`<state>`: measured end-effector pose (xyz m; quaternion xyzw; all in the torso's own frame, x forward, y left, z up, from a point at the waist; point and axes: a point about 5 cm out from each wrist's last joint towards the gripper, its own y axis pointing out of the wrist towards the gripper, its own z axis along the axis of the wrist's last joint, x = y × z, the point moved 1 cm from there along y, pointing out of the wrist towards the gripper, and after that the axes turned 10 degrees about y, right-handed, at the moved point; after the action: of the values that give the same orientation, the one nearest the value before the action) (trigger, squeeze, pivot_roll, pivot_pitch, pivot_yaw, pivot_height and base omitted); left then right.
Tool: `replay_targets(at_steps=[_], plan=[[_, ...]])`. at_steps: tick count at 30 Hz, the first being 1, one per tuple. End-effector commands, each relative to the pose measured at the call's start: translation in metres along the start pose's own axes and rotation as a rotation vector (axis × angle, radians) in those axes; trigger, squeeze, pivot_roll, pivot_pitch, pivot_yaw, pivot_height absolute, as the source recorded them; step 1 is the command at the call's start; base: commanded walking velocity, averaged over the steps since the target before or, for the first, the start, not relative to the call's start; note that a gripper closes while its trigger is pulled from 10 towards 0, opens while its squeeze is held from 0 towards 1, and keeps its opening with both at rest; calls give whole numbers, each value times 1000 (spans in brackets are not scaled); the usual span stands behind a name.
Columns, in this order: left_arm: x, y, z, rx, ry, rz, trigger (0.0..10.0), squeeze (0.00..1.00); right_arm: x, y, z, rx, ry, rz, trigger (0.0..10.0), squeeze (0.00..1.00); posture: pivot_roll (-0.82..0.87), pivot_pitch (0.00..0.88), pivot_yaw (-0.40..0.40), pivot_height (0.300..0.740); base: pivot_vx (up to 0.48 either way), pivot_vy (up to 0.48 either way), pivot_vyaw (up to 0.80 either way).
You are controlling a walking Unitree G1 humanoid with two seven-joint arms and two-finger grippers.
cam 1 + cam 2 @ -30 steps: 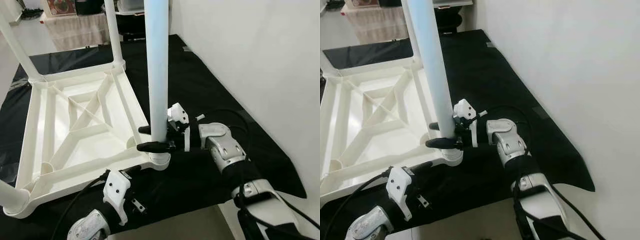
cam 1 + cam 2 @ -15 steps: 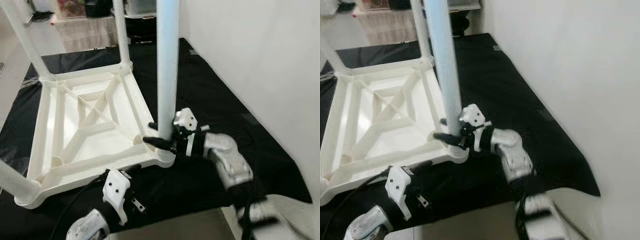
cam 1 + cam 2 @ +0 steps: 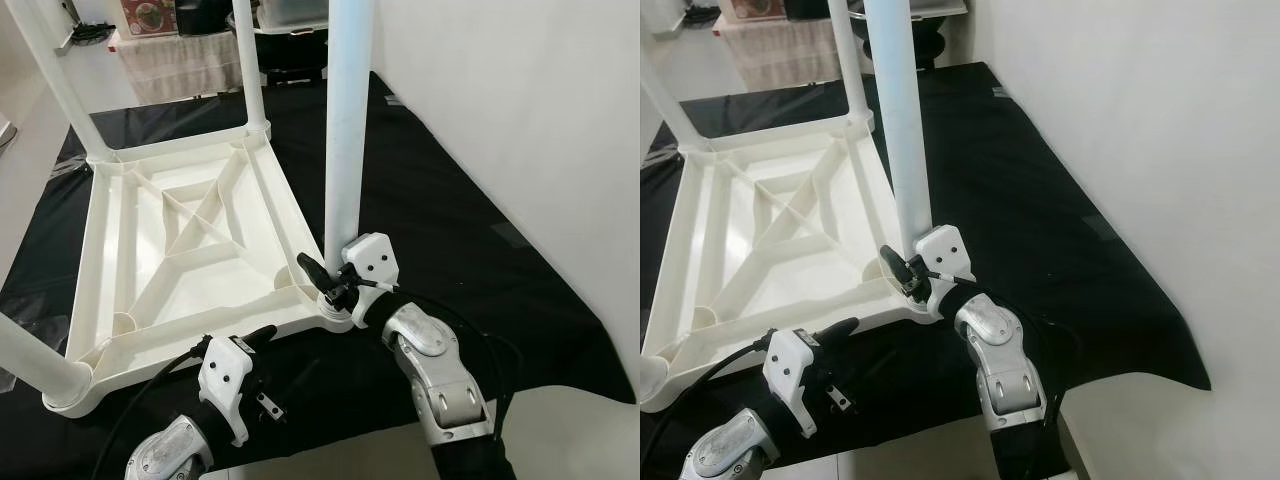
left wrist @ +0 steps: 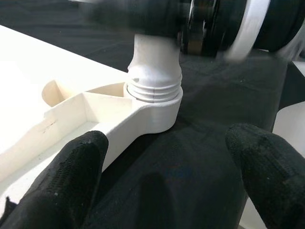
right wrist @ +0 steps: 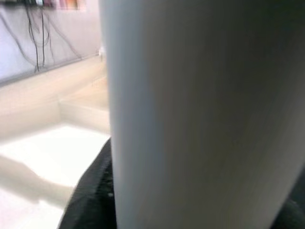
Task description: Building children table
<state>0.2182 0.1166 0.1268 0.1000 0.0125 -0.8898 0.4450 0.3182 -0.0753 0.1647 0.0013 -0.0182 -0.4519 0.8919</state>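
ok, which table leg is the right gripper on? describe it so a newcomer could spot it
Find the white tabletop lying upside down on the black sheet. The leg stands upright in the corner socket nearest the white wall. Of the legs it alone has the right gripper shut around its base.

**Silver arms, black fingers, white wrist plates**

The right arm (image 3: 440,365) is built of rounded silver shells with small dark screw holes, joined by black sections. A black cable loops along its far side. The right gripper (image 3: 322,282) carries a white angular housing and long black fingers. The left gripper (image 3: 262,340) has a white plate dotted with dark holes, a black cable trailing left, and a silver shell beneath. Its fingers (image 4: 71,176) are matt black and finely textured.
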Motion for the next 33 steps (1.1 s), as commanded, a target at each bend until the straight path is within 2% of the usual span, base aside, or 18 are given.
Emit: replay_targets(at_steps=[1,2,4,6,7,8,9,10,14,15,21,23,24,25,26,33], plan=[[1,-3,-7,-31,-8,1,10000,0,2,-4,-19,-80,41,-9,10000,557,28,184,-2,740,0,0,0],[1,-3,-7,-31,-7,1,10000,0,0,-3,-13,-58,59,50,10000,1000,27,178,-3,740,0,0,0],[2,-2,-7,-31,-7,-2,10000,0,-6,-3,-2,-24,74,143,10000,1000,27,172,-3,740,0,0,0],[2,-2,-7,-31,-7,-2,10000,0,-6,-3,-2,-24,74,143,10000,1000,27,172,-3,740,0,0,0],[3,0,-8,-29,-9,-6,10000,0,-9,-10,6,-27,20,374,10000,749,31,160,-10,740,0,0,0],[3,0,-8,-29,-9,-6,10000,0,-9,-10,6,-27,20,374,10000,749,31,160,-10,740,0,0,0],[4,1,-8,-27,-10,-7,10000,0,-4,-13,5,-54,-14,463,10000,0,34,158,-14,740,0,0,0],[5,2,-8,-26,-10,-7,10000,0,1,-15,5,-76,-32,508,10000,0,35,158,-15,740,0,0,0],[6,2,-8,-23,-11,-7,10000,0,12,-14,5,-106,-66,553,10000,0,38,157,-21,740,0,0,0],[7,3,-7,-21,-13,-6,10000,0,21,-9,10,-113,-73,589,10000,0,42,158,-27,740,0,0,0],[8,3,-7,-19,-15,-3,10000,0,35,4,22,-103,-46,606,10000,0,48,163,-33,740,0,0,0],[8,3,-7,-19,-15,-3,10000,0,35,4,22,-103,-46,606,10000,0,48,163,-33,740,0,0,0],[9,3,-6,-18,-14,-2,10000,0,38,7,26,-92,-28,618,6549,0,54,164,-34,740,0,0,0],[9,3,-6,-18,-14,-2,10000,0,38,7,26,-92,-28,618,6549,0,54,164,-34,740,0,0,0],[9,3,-6,-18,-14,-1,10000,0,39,9,29,-84,-2,634,0,0,56,166,-35,740,0,0,0],[9,2,-5,-17,-14,-1,10000,0,46,9,30,-88,37,696,0,0,54,174,-30,740,0,0,0]])
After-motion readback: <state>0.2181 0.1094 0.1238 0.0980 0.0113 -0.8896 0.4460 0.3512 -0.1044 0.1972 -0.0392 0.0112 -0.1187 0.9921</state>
